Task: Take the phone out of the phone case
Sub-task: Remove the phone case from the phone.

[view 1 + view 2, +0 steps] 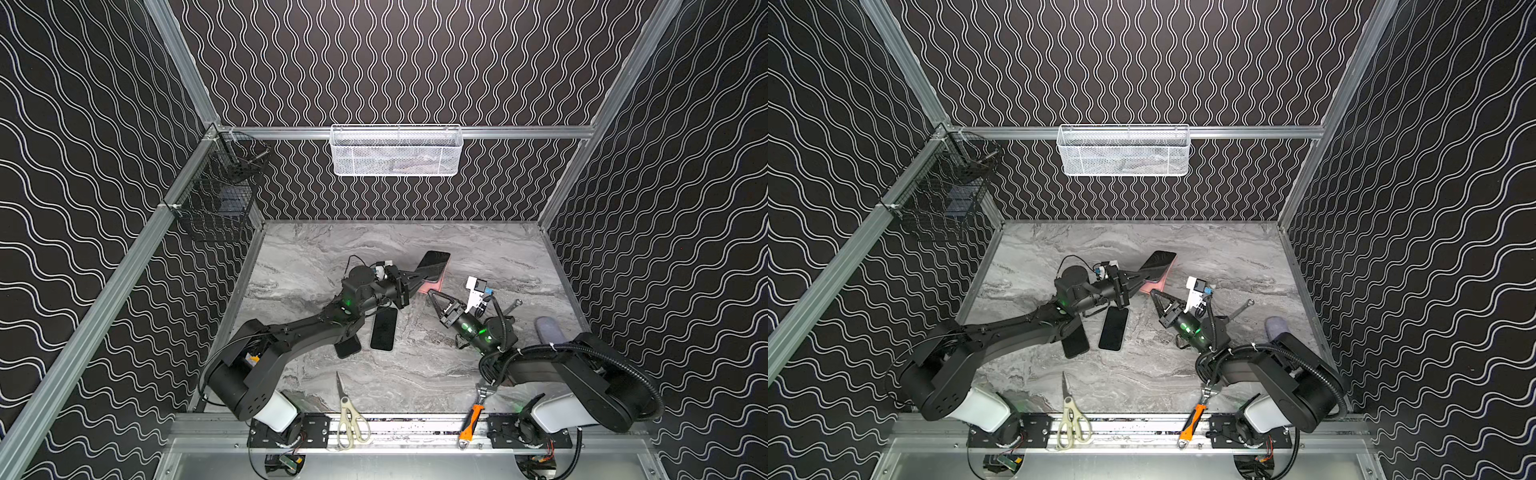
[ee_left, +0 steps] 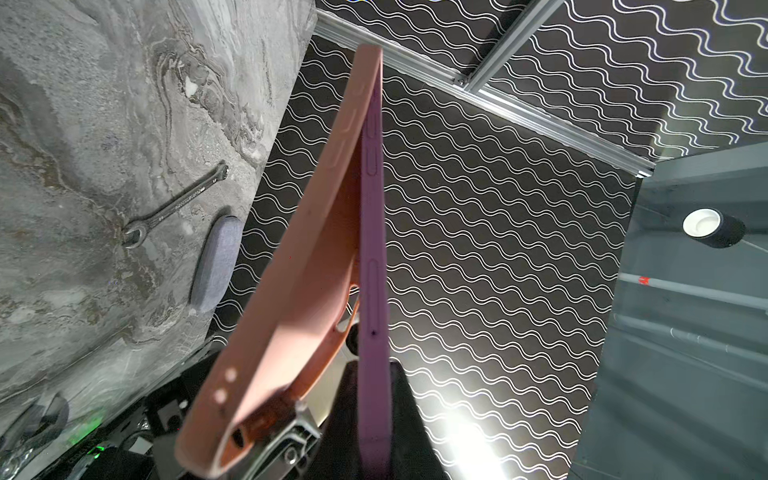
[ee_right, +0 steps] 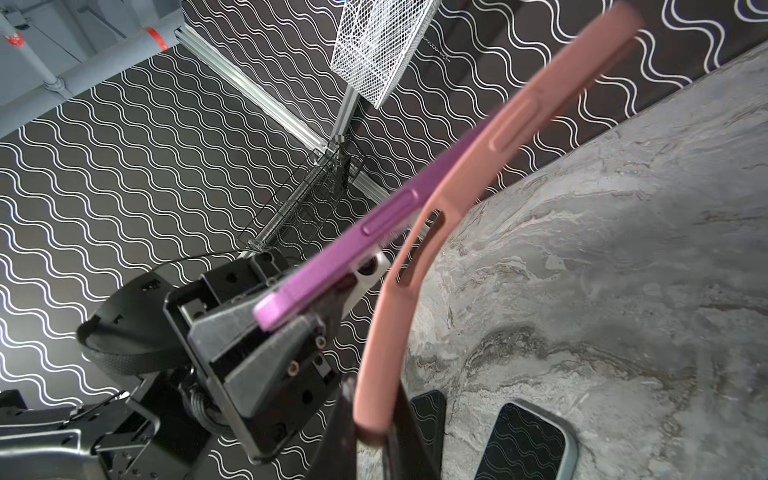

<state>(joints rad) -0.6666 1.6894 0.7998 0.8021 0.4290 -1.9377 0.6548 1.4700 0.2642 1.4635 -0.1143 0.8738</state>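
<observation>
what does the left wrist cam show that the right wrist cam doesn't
Only the left wrist view: a wrench and a grey pouch lying on the table.
Only the right wrist view: the white basket, the black wire basket and two spare phones.
Both: the purple phone, clamped in the left gripper, half peeled out of the pink case, plus the marble table.

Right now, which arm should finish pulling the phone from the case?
Left, likely: left end effector pinches the phone by its freed end and can draw back; right end effector just anchors the case.
</observation>
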